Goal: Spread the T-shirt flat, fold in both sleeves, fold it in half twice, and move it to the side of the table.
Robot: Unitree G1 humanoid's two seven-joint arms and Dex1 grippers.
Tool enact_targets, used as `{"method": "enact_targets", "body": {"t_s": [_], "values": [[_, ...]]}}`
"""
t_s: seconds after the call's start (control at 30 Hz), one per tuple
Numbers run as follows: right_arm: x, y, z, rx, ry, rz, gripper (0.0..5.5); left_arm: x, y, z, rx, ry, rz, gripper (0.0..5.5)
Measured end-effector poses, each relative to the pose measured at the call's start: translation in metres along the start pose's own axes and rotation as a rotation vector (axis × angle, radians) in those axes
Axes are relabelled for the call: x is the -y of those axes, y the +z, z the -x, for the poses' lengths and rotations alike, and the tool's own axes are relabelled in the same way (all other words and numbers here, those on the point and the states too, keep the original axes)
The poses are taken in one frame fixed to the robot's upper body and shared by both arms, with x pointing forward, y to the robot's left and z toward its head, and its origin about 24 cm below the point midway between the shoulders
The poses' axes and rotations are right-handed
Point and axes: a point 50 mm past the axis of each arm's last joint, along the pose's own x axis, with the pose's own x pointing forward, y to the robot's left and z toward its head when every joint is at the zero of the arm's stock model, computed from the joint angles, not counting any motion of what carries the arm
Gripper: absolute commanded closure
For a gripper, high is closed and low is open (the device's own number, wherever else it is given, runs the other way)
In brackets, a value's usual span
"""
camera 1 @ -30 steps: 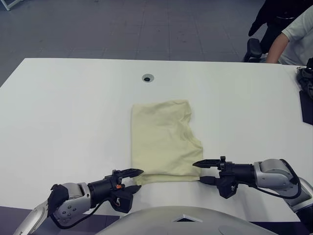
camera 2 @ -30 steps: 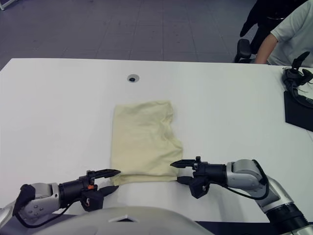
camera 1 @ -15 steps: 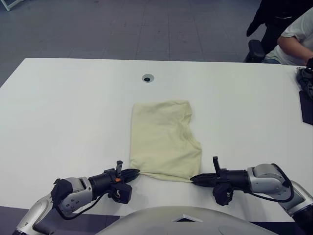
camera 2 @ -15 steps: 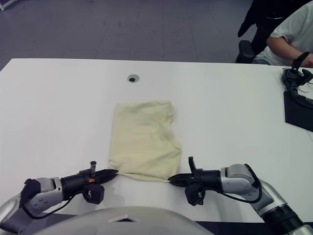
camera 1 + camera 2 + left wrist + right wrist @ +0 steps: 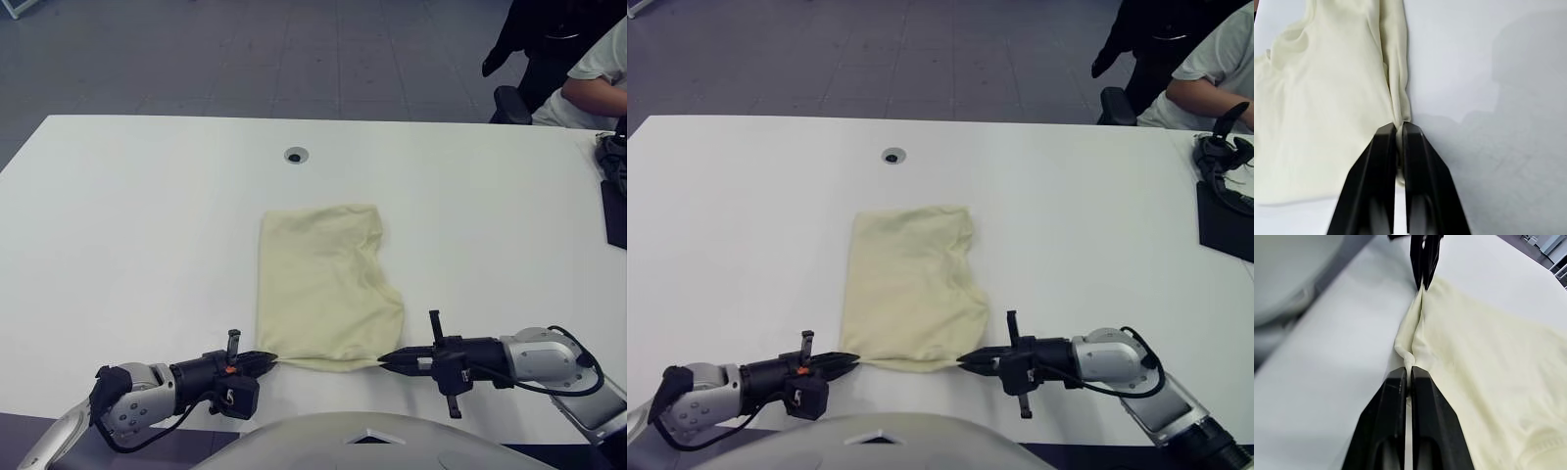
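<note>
- Your left tool [image 5: 266, 360] lies low over the near edge of the table [image 5: 127, 215]. It is clenched on the near left corner of the shirt [image 5: 328, 284]. In the left wrist view its fingers [image 5: 1382, 161] press together with a pinch of cloth between the tips.
- Your right tool [image 5: 385, 359] sits level with it at the near right corner, likewise clamped on the cloth. In the right wrist view the hem bunches up just at its tips.
- Between the two tools, the shirt's near edge runs in a shallow curve from one corner to the other.
- The pale yellow shirt lies folded into a narrow panel at the middle of the table, its length running away from you. Its right side bulges outward close to you and steps in toward the far end, with soft creases there.
- Beyond the shirt you see a small round hole [image 5: 295, 156] in the table, apart from the cloth's far edge.
- Black gear [image 5: 1225, 186] lies at the table's far right edge, well apart from the shirt.
</note>
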Motion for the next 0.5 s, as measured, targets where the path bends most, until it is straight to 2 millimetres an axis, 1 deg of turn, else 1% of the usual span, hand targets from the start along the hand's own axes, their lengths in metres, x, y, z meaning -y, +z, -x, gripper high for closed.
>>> {"method": "enact_targets", "body": {"t_s": [0.13,0.27,0.43,0.5], "values": [[-0.001,0.018,0.012,0.062,0.064,-0.143,5.50,-0.009,0.008,0.010,0.020,0.001,0.038,5.46],[0.001,0.029,0.020,0.095,0.083,-0.182,5.50,-0.008,0.022,0.023,0.062,-0.060,0.088,5.46],[0.002,0.029,0.025,0.062,0.097,-0.192,5.50,-0.004,0.033,0.042,0.109,-0.145,0.173,5.46],[0.001,0.028,0.027,0.053,0.097,-0.208,5.50,-0.001,0.036,0.047,0.121,-0.175,0.200,5.46]]}}
